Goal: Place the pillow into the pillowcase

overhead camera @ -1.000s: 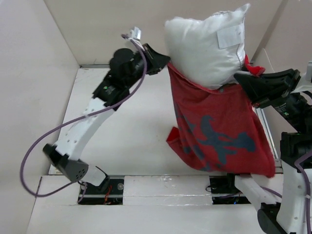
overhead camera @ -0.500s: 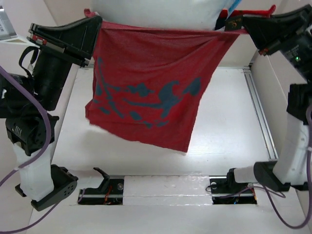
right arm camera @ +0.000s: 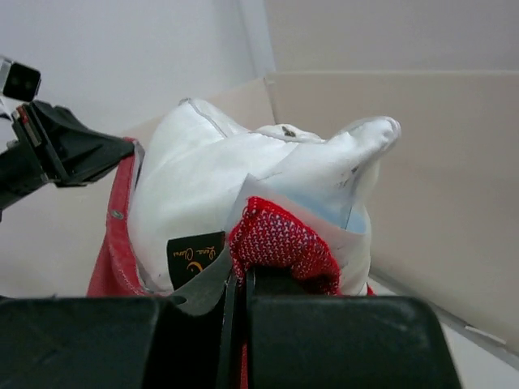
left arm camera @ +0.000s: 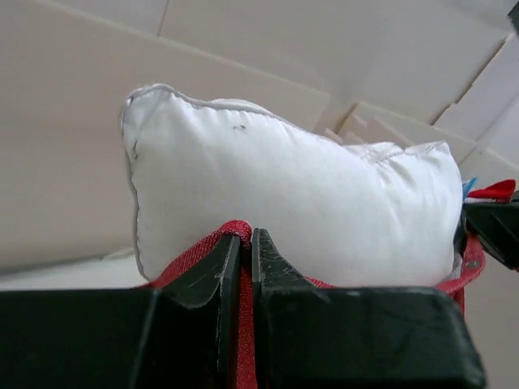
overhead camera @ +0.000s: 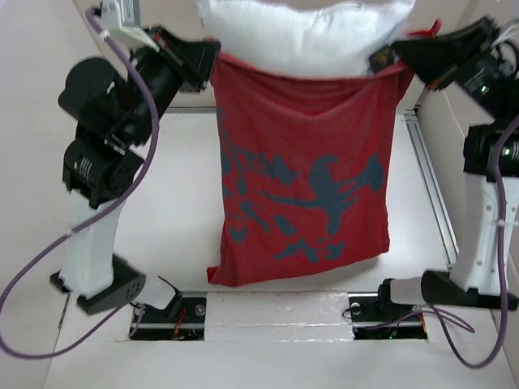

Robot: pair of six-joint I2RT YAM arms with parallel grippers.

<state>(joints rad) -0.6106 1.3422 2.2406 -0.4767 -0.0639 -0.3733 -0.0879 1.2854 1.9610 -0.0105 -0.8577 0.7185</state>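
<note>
Above the table [overhead camera: 174,211], pillowcase [overhead camera: 304,194] hanging, pillow [overhead camera: 308,36] protruding

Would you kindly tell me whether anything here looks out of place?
The pillow sits mostly above the mouth of the pillowcase, whose body hangs limp and flat below; the left gripper and right gripper pinch its top corners.

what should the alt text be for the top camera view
A red pillowcase hangs in the air above a white table, its top corners pinched by the left gripper and the right gripper. A white pillow sits partly inside, its upper part bulging out of the open top.
</note>
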